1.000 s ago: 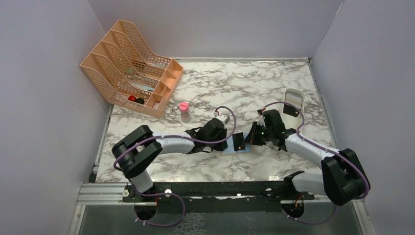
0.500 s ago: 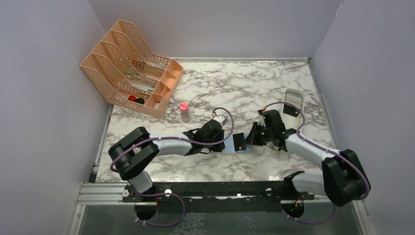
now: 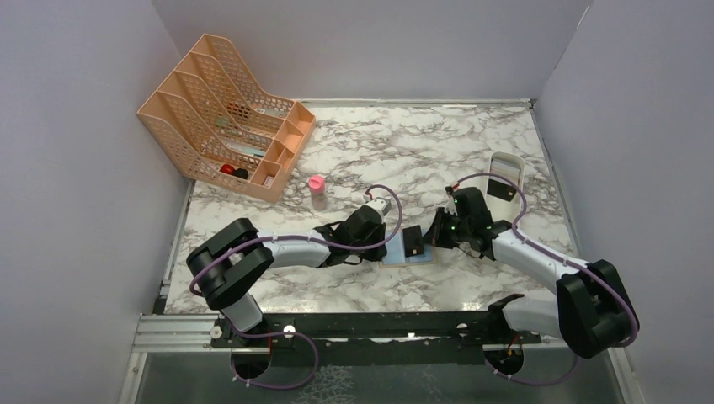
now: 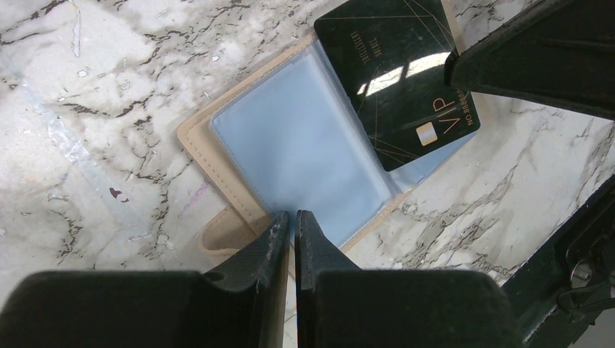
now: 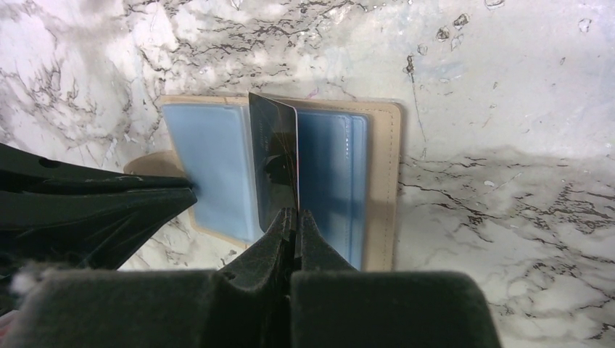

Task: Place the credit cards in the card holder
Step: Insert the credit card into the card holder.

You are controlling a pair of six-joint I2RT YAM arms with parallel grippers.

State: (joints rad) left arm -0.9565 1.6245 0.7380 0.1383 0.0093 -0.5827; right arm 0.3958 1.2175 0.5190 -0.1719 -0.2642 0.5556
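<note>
**Open card holder [image 5: 330, 181], black card [image 5: 274, 159] on edge above it**

R gripper [image 5: 296, 212] pinches the black card at its near edge, upright over the fold. The card holder lies flat btwn both arms. L gripper [image 4: 291, 216] jaws narrow, tips at the clear sleeve; grip can't tell. Marble table [image 3: 421, 143]; peach file rack [image 3: 219, 109] far left, white tray [image 3: 505, 172] right; lilac walls [image 3: 362, 42].

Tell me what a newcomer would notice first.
A black plastic VIP card, tilted up, is pinched in the right gripper over an open tan wallet with pale-blue sleeves mid-table. The left gripper, nearly shut, meets the wallet's edge; a peach mesh file rack occupies the far-left corner.
</note>
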